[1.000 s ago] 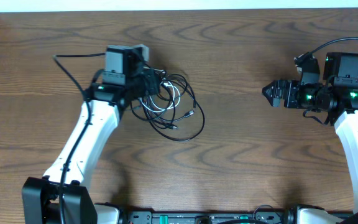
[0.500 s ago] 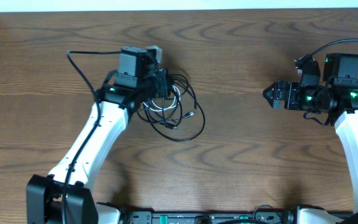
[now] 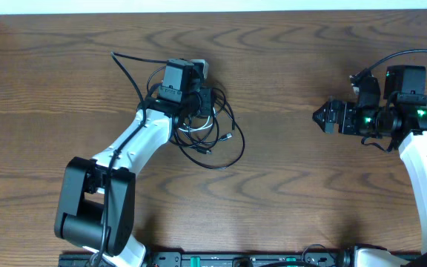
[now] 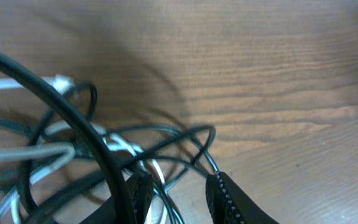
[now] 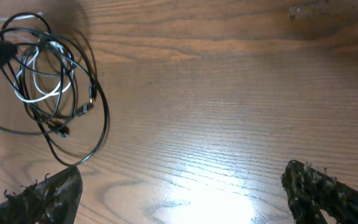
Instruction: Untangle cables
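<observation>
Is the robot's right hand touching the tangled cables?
No, the right gripper sits at the far side of the table, with a wide stretch of bare wood between it and the cables.

No text, label or number seems legible on anything here.

Tangled bundle of thin black and white cables (image 3: pixel 210 133): lying left of centre on brown wooden table (image 3: pixel 288 185); left gripper (image 3: pixel 203 100) sitting at its rear edge; right gripper (image 3: pixel 319 113) hovering well apart, rightward.
</observation>
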### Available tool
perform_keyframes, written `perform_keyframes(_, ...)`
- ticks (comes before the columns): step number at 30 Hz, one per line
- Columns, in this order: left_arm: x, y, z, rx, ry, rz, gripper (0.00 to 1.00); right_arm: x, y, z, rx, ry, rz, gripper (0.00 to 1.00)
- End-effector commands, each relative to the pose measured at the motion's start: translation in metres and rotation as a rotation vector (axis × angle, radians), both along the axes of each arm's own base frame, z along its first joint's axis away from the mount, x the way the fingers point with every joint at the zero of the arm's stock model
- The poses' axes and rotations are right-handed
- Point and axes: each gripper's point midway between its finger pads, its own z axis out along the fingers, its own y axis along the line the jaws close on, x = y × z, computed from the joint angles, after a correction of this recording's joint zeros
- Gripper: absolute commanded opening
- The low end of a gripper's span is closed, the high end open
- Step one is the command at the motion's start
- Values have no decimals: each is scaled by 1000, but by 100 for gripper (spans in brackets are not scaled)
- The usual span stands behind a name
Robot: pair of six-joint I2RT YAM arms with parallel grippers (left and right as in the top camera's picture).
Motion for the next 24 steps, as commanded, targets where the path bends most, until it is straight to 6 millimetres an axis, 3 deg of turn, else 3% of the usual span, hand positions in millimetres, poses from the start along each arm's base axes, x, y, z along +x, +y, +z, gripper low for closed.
perform_keyframes(1, 6, 7, 17, 57, -83, -12, 34, 2, 1, 2, -14, -14, 27, 99)
perform_keyframes(7, 8, 12, 32, 98, -137, -24, 34, 4, 1, 3, -13, -22, 27, 99)
perform_keyframes(13, 13, 21, 34, 190, -190, -45, 38, 1, 2, 2, -13, -11, 28, 99)
perform_keyframes(24, 17, 26, 4, 252, -152, -56, 44, -7, 12, -1, -6, 18, 57, 99)
